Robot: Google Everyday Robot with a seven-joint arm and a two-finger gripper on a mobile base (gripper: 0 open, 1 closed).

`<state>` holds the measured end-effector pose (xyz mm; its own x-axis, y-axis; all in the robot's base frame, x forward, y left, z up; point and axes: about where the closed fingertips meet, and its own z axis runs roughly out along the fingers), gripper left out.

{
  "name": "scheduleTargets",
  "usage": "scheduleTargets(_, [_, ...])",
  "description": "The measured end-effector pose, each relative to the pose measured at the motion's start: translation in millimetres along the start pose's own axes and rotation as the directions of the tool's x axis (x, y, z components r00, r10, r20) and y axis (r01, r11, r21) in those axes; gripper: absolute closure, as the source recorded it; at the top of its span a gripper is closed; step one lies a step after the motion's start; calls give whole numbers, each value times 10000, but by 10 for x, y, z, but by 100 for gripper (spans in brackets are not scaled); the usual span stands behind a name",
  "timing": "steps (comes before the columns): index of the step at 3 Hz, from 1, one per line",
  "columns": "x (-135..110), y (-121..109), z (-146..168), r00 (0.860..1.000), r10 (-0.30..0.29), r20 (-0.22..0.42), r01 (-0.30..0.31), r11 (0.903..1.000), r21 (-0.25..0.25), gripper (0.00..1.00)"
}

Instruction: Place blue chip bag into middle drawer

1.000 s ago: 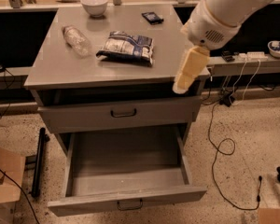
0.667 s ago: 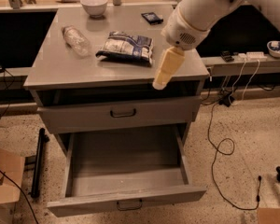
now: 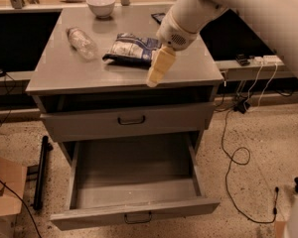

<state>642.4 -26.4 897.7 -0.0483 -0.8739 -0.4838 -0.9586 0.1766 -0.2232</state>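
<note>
- The grey cabinet's tabletop (image 3: 54, 76) is the biggest surface here, and it carries 4 loose things.
- The middle drawer (image 3: 134, 213), the lower of the 2 handled fronts, is pulled wide open towards the camera. Its box-like tray is bare inside, and its small dark bar handle (image 3: 137, 217) sits at the centre of the front.
- The upper drawer front (image 3: 84, 127) directly above it is shut, with its own dark handle (image 3: 131, 120).
- My white arm (image 3: 228, 4) comes in from the upper right and slants down over the right half of the tabletop.
- The blue chip bag (image 3: 128, 49) lies flat near the middle of the tabletop, white panels up, with nothing gripping it. It is not in the drawer.
- A clear plastic bottle (image 3: 81, 42) lies on its side to the left of the bag, apart from it.
- My cream-coloured end effector (image 3: 154, 78) points down and to the left at the bag's right end, its tip near the front edge of the tabletop. I cannot tell whether it is open or closed, nor whether it touches the bag.
- A white bowl (image 3: 100, 5) stands upright at the back of the tabletop.
- A small dark flat packet (image 3: 158, 17) lies at the back, partly behind my arm.
- A dark cable (image 3: 236, 157) loops on the floor to the right of the cabinet.
</note>
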Motion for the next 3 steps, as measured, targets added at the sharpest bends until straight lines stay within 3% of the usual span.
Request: scheduleTargets(3, [-201,-549,702,9960,649,620,-620,9969,-480,0])
